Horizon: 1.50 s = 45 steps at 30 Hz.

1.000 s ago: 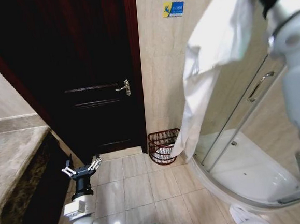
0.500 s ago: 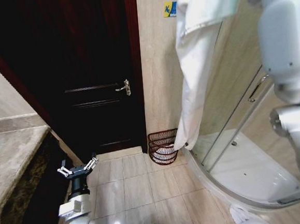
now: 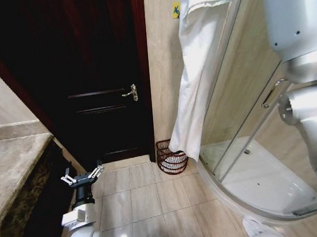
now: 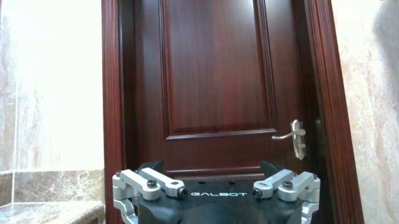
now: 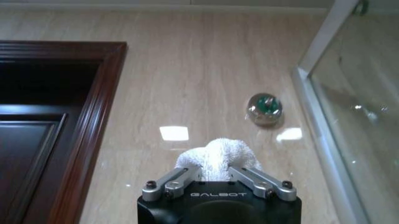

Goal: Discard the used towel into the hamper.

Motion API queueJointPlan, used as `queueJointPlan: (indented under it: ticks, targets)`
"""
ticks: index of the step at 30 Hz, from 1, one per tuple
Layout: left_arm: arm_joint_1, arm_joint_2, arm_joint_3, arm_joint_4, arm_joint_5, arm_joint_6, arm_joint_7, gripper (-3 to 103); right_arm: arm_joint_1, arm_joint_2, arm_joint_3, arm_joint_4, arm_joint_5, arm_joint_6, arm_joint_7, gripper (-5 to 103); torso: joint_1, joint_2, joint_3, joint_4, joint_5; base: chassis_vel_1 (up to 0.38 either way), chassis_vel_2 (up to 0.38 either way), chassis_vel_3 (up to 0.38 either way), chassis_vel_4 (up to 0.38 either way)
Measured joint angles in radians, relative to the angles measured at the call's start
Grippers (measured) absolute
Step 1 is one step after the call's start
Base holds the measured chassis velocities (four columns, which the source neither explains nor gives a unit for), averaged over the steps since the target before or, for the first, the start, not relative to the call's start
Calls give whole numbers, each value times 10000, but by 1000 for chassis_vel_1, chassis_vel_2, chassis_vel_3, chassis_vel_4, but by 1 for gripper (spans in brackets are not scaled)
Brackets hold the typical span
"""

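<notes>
The floor is viewed from above by the head camera; the door [image 3: 97,74] is probably shared by both wrist views.

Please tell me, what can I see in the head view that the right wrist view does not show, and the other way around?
Head view alone: the hamper on the floor by the wall, the towel hanging at full length with its lower end just above the hamper, and the left gripper open, low beside the counter.

Right wrist view alone: the right gripper shut on a bunch of the towel, and a round metal fitting on the wall.

Both: the towel, the dark door, the beige wall and the shower glass.
</notes>
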Motion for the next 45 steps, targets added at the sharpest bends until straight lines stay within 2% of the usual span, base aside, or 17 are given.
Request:
queueJointPlan:
  ticks: [7, 10, 11, 14, 17, 21, 27, 30, 37, 39, 42, 45]
  targets:
    - [89, 8, 11, -4, 21, -127, 99, 100, -970, 135, 46, 356, -200, 617, 26, 4, 1, 0, 1, 2, 3, 0, 0, 0, 0]
    - [142, 44, 12, -38, 30, -160, 124, 100, -1507, 164, 33, 393, -333, 1249, 18, 4, 1, 0, 2, -1, 4, 0, 0, 0, 0]
    - [142, 44, 12, -38, 30, -160, 124, 100, -1507, 164, 33, 393, -333, 1249, 18, 4, 1, 0, 2, -1, 4, 0, 0, 0, 0]
    - [168, 67, 16, -73, 34, -174, 137, 100, -1650, 302, -23, 200, -379, 1873, -2, 4, 2, 0, 2, 0, 5, 0, 0, 0, 0]
    - [167, 82, 18, -93, 33, -174, 139, 100, -1533, 418, -28, 90, -387, 2070, -2, 4, 3, -1, 3, 1, 4, 0, 0, 0, 0]
    - [148, 128, 6, -118, -3, -174, 140, 100, -1071, 594, -30, -49, -386, 2109, -14, 4, 2, 0, 0, 0, -1, 0, 0, 0, 0]
    - [142, 161, -53, -154, -146, -294, 123, 100, -642, 724, 67, -46, -670, 1765, -213, 4, -3, 2, -3, 0, 1, 0, 0, 0, 0]
    - [147, 153, -57, -152, -151, -350, 122, 100, -1025, 689, 37, 72, -705, 1772, -215, 4, -5, 4, -5, 0, -3, 0, 0, 0, 0]
    - [157, 247, 86, 15, -129, -432, 149, 100, -3431, 245, 145, 1016, -895, 2437, -183, 4, 7, -2, 6, 3, 6, 0, 0, 0, 0]
    - [160, 325, 113, 28, -129, -430, 151, 100, -3670, 147, 226, 1252, -903, 2462, -164, 4, 6, -2, 5, 1, 6, 0, 0, 0, 0]
    - [149, 480, 145, 37, -131, -359, 152, 100, -4104, -78, 402, 1868, -860, 2414, -27, 4, 1, -1, 1, -2, 6, 0, 0, 0, 0]
    - [117, 585, 195, 47, -137, -189, 146, 100, -4797, -429, 573, 2958, -574, 1902, 480, 4, -16, -23, -17, -2, 2, 0, 0, 0, 0]
